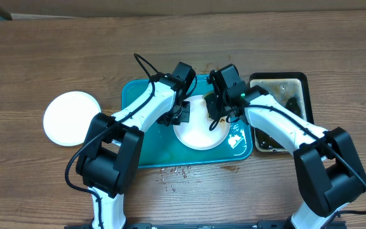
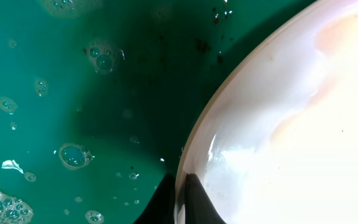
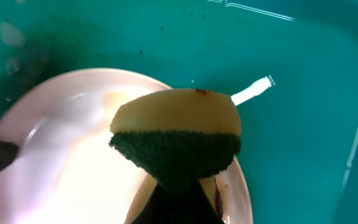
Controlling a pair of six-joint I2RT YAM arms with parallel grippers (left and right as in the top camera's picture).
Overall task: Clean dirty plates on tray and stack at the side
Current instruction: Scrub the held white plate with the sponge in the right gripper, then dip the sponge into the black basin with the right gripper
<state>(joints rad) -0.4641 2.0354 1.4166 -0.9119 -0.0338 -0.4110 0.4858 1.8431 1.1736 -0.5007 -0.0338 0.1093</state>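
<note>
A white plate (image 1: 201, 130) lies on the teal tray (image 1: 146, 152). My left gripper (image 1: 184, 113) is shut on the plate's left rim; in the left wrist view the black fingers (image 2: 182, 202) pinch the plate's edge (image 2: 278, 124) over the wet tray (image 2: 73, 93). My right gripper (image 1: 220, 114) is shut on a yellow-and-green sponge (image 3: 176, 134) held over the plate's right side (image 3: 61, 155). A brown smear (image 3: 218, 193) shows near the plate's rim. Another white plate (image 1: 72, 118) lies on the table left of the tray.
A black-rimmed basin of dirty water (image 1: 283, 102) stands right of the tray. Soap bubbles (image 2: 73, 155) and water lie on the tray. Drops of water (image 1: 176, 170) lie on the wooden table in front of the tray.
</note>
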